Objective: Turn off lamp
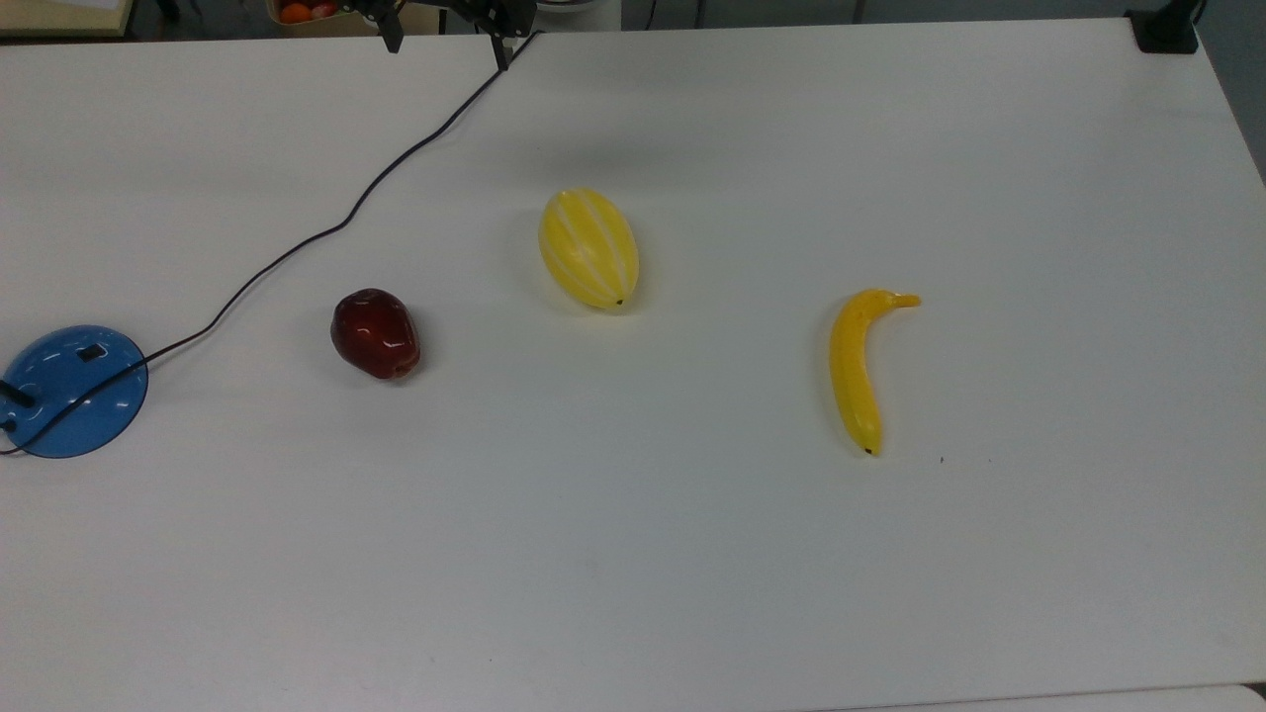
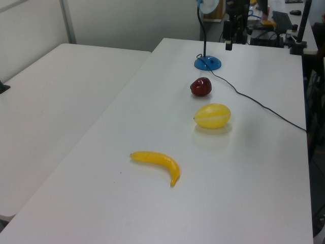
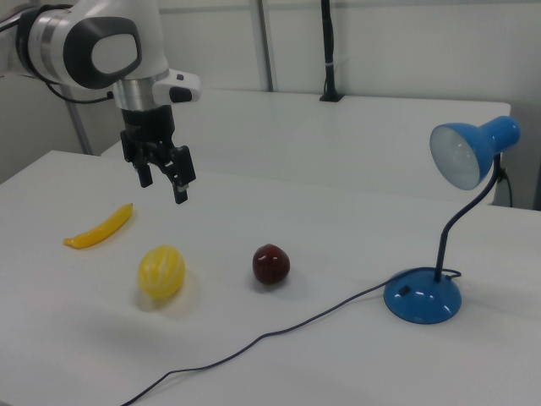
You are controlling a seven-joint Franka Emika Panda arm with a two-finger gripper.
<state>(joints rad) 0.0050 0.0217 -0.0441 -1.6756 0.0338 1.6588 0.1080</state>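
Top view: lamp (image 1: pixel 74 391) base cut by left edge; gripper (image 1: pixel 447 44) body cropped at top.

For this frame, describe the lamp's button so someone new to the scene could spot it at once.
On the white table, find the blue desk lamp at the right view's right, beyond the dark red apple. Its neck rises from a flat round blue base where the black cord ends. The button is the small black rectangle on top of that base, the one dark mark on the blue disc.
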